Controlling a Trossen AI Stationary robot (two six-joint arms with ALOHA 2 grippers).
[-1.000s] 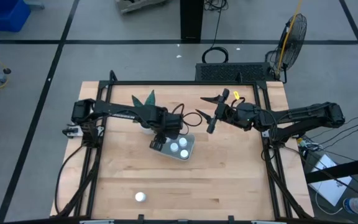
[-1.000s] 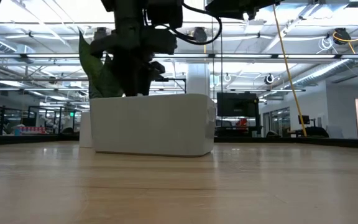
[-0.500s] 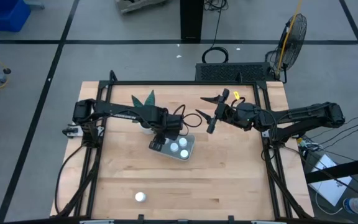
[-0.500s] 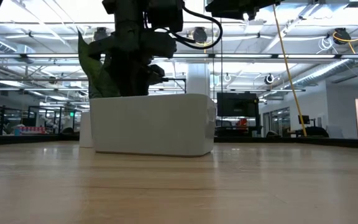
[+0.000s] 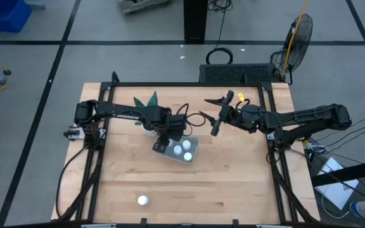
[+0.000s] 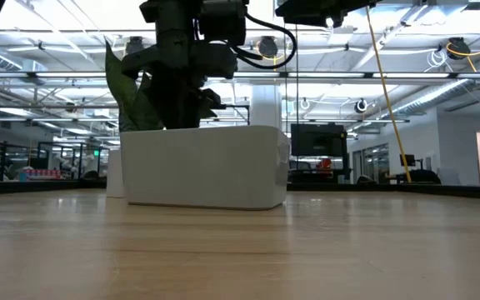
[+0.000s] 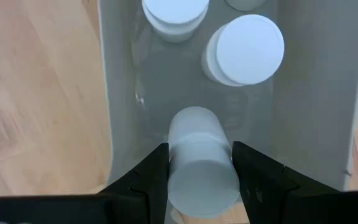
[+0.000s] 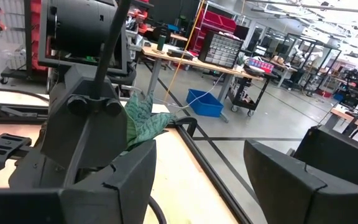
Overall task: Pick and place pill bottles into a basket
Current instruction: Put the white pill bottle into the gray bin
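Meanwhile, the left gripper (image 7: 197, 180) hangs over the near left end of the basket (image 5: 178, 151), its fingers closed on a pill bottle (image 7: 201, 163) held low inside the tray. Compared with a second ago the arm has barely shifted, so the bottle looks about to be let go. Three other bottles (image 5: 182, 149) stand in the basket; one more (image 5: 143, 201) lies alone near the table's front edge. The right gripper (image 5: 216, 117) waits, spread wide, above the far middle.
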